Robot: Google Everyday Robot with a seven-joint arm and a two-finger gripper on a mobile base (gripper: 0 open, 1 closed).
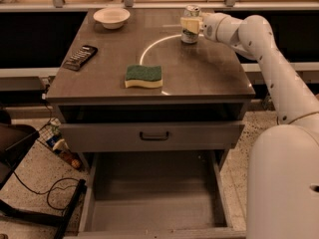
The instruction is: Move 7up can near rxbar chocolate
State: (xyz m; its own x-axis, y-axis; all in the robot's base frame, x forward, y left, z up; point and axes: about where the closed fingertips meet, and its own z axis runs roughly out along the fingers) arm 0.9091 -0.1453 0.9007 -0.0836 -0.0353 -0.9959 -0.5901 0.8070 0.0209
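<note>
Jaws of the gripper clasp the upright 7up can near the worktop's far-right corner, rxbar chocolate well apart at the left edge.

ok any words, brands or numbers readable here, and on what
None can be read.
7up can, at the gripper, far right of the table: lettering too blurred to read.
rxbar chocolate, left side: pale print too small to read.

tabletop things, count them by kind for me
can: 1, the 7up can, back right, with the gripper at it
bar: 1, the rxbar chocolate
bowl: 1
sponge: 1
total: 4
</note>
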